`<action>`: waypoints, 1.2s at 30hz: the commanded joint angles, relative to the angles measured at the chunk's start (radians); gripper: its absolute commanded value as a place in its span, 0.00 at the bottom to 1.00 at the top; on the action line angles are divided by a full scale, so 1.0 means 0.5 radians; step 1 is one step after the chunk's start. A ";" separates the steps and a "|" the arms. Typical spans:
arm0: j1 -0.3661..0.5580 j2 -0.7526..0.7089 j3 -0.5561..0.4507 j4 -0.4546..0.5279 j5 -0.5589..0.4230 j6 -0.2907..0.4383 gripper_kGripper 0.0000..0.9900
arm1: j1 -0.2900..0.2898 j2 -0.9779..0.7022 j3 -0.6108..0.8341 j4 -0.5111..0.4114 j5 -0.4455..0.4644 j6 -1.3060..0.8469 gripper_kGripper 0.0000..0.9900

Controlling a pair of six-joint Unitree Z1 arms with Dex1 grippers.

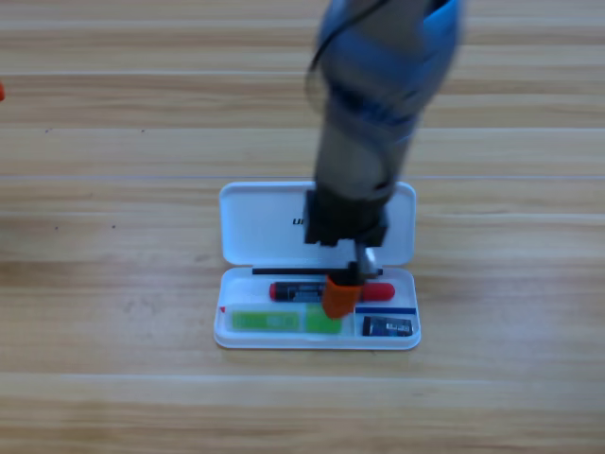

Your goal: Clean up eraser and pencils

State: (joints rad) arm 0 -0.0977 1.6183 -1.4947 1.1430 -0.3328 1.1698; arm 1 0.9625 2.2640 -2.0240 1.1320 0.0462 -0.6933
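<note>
Reaching down from the top edge of the table (113,397), my right arm stands over the open white case (246,232), which sits near the table's middle, a little toward the bottom edge. My right gripper (340,295) points straight down into the case's tray, its orange jaws over the middle of the tray, between the red pencil (295,291) and the green pencil (269,321). I cannot tell from above whether those jaws are apart or together, nor whether they touch either pencil.

All three things lie inside the tray. The red pencil lies flat along the tray's far side, just under the hinge, its middle hidden by my gripper and its red end showing again on the gripper's right. The green pencil lies flat along the near side, from the tray's left end to about its middle, parallel to the red one. The eraser (388,327) lies in the tray's near right corner, just beside the green pencil's end. The lid lies flat open behind the tray, partly covered by my arm.

My left gripper (2,91) shows only as an orange speck at the table's left edge.
</note>
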 commanded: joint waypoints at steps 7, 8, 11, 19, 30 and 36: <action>-0.145 0.411 -0.158 -0.393 -0.129 -0.232 0.98 | -0.090 -1.469 1.112 -0.659 0.656 0.212 0.97; -0.170 0.485 -0.223 -0.402 -0.144 -0.250 0.94 | -0.093 -1.561 1.210 -0.751 0.672 0.261 0.97; -0.249 0.700 -0.444 -0.402 -0.215 -0.290 0.75 | -0.093 -1.767 1.431 -0.945 0.767 0.350 0.97; -0.424 1.089 -0.772 -0.396 -0.325 -0.336 0.00 | -0.093 -1.902 1.569 -1.009 0.850 0.439 0.98; -0.541 1.378 -0.821 -0.399 -0.540 -0.339 0.00 | -0.093 -1.997 1.618 -1.009 0.877 0.469 0.98; -0.587 1.457 -0.855 -0.396 -0.614 -0.364 0.00 | -0.093 -1.963 1.633 -1.018 0.877 0.469 0.98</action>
State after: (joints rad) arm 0 -0.3572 2.2738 -1.9040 0.9461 -0.6165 1.0057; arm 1 0.9420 1.3006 -1.2460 0.6363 0.4755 -0.4674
